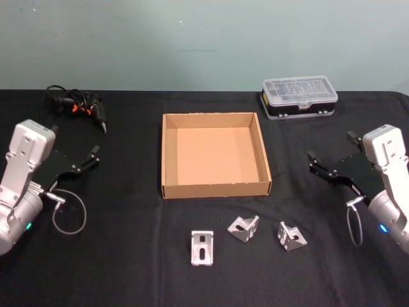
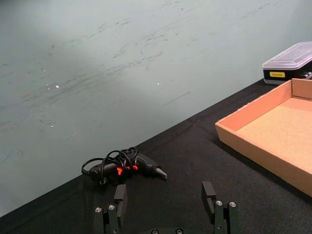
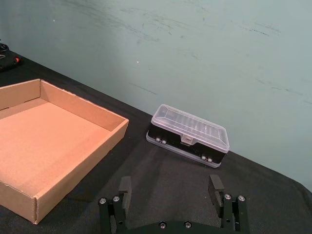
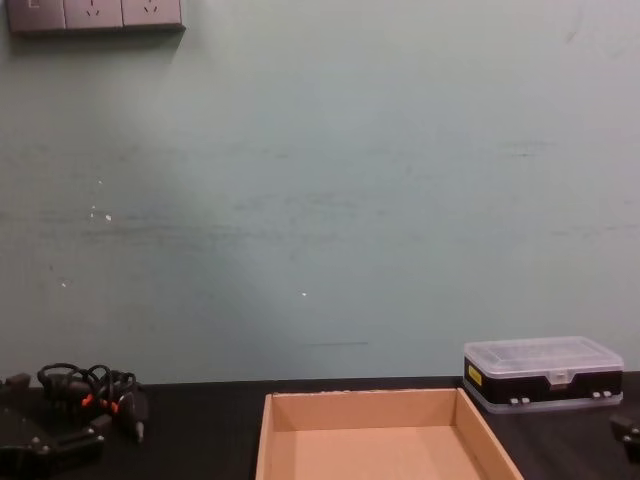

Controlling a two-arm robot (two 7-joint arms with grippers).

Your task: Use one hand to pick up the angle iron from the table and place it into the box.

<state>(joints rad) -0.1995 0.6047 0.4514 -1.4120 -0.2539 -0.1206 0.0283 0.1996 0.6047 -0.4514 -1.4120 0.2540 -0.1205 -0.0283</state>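
**Hovering at Both Sides, Angle Irons Not Yet Lifted**

The left end effector (image 1: 86, 160) is hanging over the left edge of the bench (image 1: 128, 256), its fingers spread apart and gripping nothing. The right end effector (image 1: 330, 146) is doing likewise over the right edge, also spread and empty. Three brackets are lying in a row along the near edge: the left angle iron (image 1: 202, 247), the middle angle iron (image 1: 243, 228) and the right angle iron (image 1: 291, 235). Just beyond them, the box (image 1: 214, 157) is sitting empty in the middle of the bench.

The main risk is probably lying in the grasp itself. The brackets are small, hard and low, so fingers closing off-centre are likely to be squeezing one sideways instead of lifting it. The middle and right pieces are resting near each other, so a wide approach could be knocking the neighbour. The near wall of the box is standing between the brackets and its floor. A carry that is travelling too low could be catching that wall and shoving the light cardboard.

A plastic case (image 1: 299, 97) is sitting by the far edge toward the right corner, and a cable bundle (image 1: 80, 105) is lying near the far left corner. Neither is blocking the short path to the box.
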